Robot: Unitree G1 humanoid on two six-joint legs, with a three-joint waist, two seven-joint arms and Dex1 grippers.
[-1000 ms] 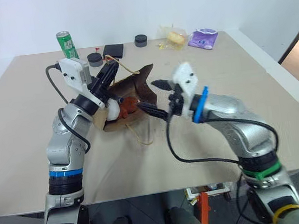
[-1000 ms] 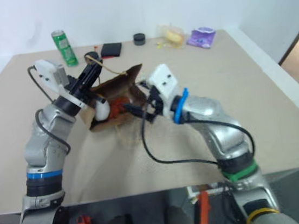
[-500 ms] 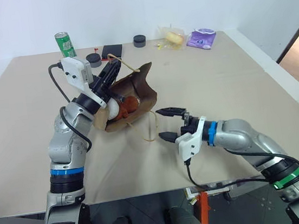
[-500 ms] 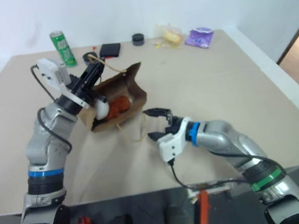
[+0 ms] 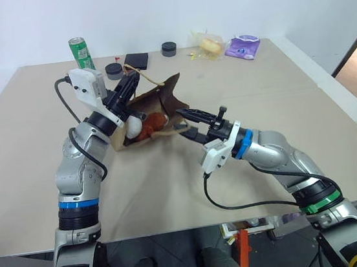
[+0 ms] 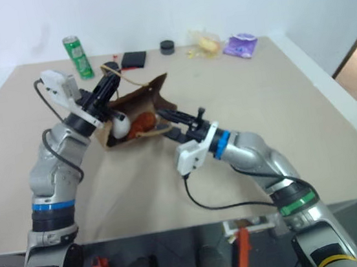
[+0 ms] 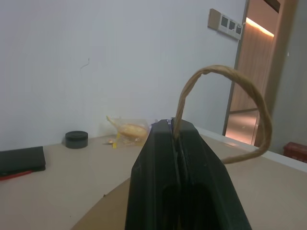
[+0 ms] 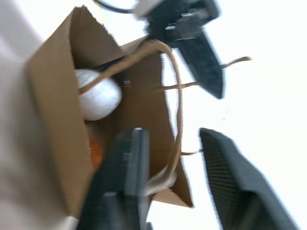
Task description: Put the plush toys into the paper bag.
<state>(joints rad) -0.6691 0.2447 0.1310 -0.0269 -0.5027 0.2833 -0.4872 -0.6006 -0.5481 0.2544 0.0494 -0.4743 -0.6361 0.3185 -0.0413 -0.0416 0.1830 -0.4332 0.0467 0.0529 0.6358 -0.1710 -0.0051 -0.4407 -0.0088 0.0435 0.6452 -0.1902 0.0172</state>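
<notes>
Both toys, white (image 5: 133, 127) and brown (image 5: 152, 124), sit inside the bag (image 5: 162, 103), which lies tipped, mouth facing the right gripper (image 5: 187, 122). Its fingers straddle the near handle (image 8: 173, 120), part open. Left gripper (image 7: 178, 143) pinches the far handle (image 7: 230, 96).

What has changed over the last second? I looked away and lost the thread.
The right gripper drew back toward the robot, then reached in again to the paper bag mouth, by its loose handle. The left gripper stayed shut on the other handle; both plush toys stayed inside.
</notes>
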